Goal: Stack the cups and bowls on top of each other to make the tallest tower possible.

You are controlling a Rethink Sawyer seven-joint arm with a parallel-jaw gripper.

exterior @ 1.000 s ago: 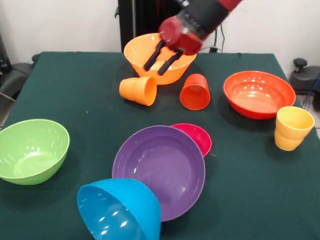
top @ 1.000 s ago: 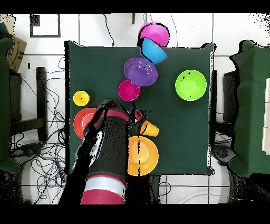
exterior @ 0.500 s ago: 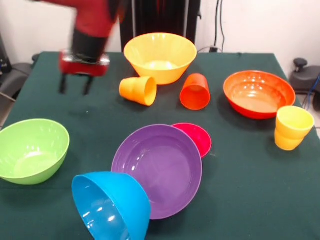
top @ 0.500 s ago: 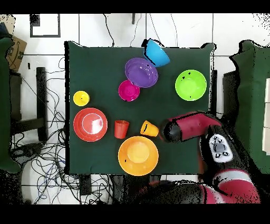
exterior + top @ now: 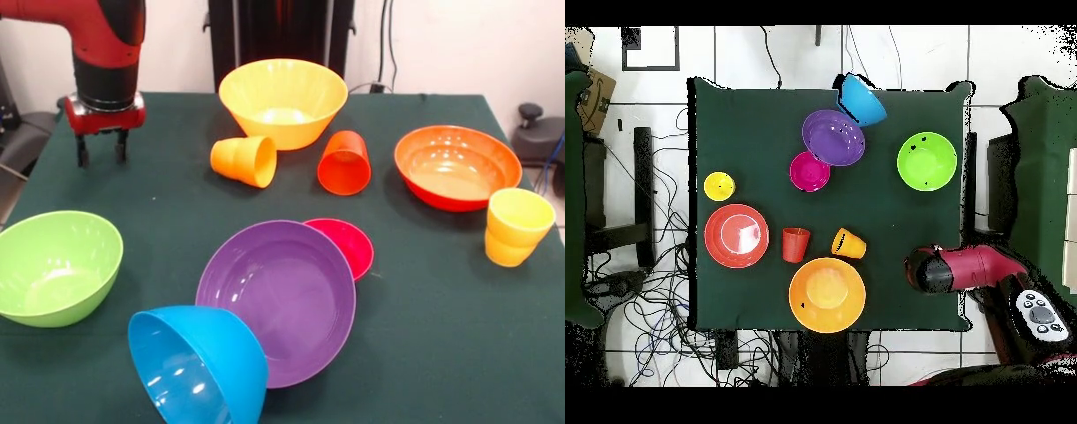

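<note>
Gripper [image 5: 100, 152]: down on the table's corner region at the left of the front view, fingers pointing down, spread apart, nothing between them; well apart from every cup and bowl; seen in the overhead view at the table's right edge [image 5: 927, 271]
Yellow bowl [image 5: 282, 99]: upright at the far middle of the green table [image 5: 424, 353]; empty
Ribbed orange cup [image 5: 244, 160]: tipped on its side just in front of the yellow bowl, mouth turned to the right
Red-orange cup [image 5: 344, 163]: lying on its side beside the orange cup, mouth facing the camera
Orange-red bowl [image 5: 457, 165]: upright at the right; empty
Yellow cup [image 5: 516, 225]: upright near the right edge, just in front of the orange-red bowl
Purple bowl [image 5: 277, 300]: wide, tilted, its near left rim overlapped by the blue bowl
Magenta bowl [image 5: 347, 242]: small, partly hidden behind the purple bowl's far right rim
Blue bowl [image 5: 198, 367]: tipped on its side at the near edge, leaning against the purple bowl
Green bowl [image 5: 53, 265]: upright at the left, apart from the rest
Tower: none seen; no piece is set squarely upon another
</note>
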